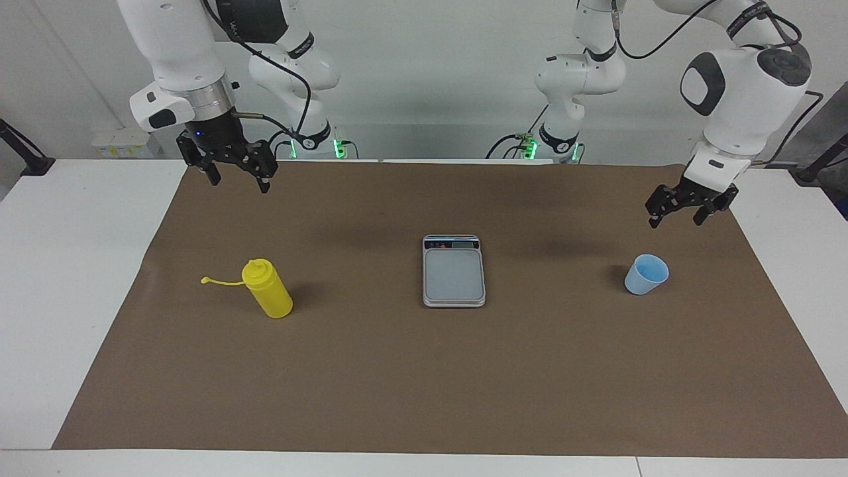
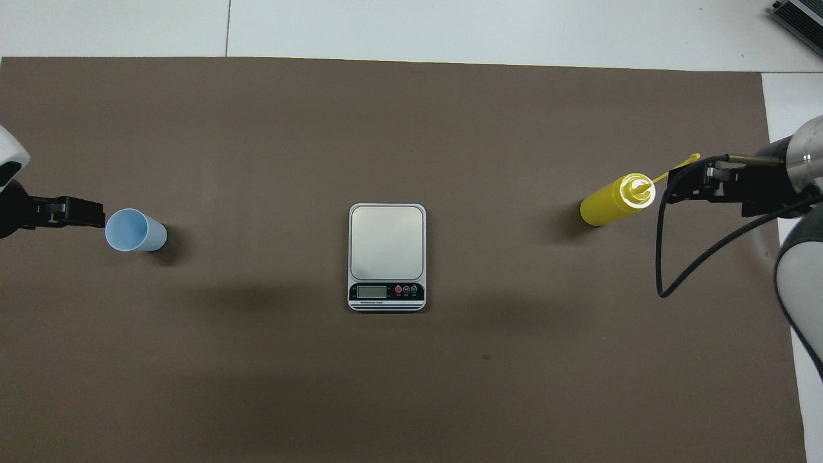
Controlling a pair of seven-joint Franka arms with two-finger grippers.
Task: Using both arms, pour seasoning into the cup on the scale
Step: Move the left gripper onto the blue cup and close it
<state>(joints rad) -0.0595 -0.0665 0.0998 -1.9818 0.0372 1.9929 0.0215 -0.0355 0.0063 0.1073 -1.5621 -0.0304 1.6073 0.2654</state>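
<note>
The seasoning (image 1: 267,289) is a yellow squeeze bottle standing on the brown mat (image 1: 424,371) toward my right arm's end of the table; its domed cap points up and its thin cap strap (image 1: 218,281) sticks out sideways toward that same end of the table. The bottle is untouched; nothing grips it.

The scale (image 1: 454,271) lies flat at the middle of the mat, between the bottle and the cup, well apart from both; its dark display strip is at the end nearer to me; its grey weighing plate carries no object.

The cup (image 1: 646,274) is a small light-blue tapered cup, upright, mouth up, on the mat toward my left arm's end of the table; it is not on the scale.

My 2 grippers report as follows:

1. My right gripper (image 1: 237,177) hangs in the air high above the bottle; its fingers point down; its jaws stand wide apart and hold nothing; it is clear of the bottle.

2. My left gripper (image 1: 676,216) hangs over the mat on the cup's side, above the cup; its jaws stand wide apart and hold nothing; it is near the cup but not touching it; in the overhead view its fingertips (image 2: 90,213) show just beside the cup's rim.
</note>
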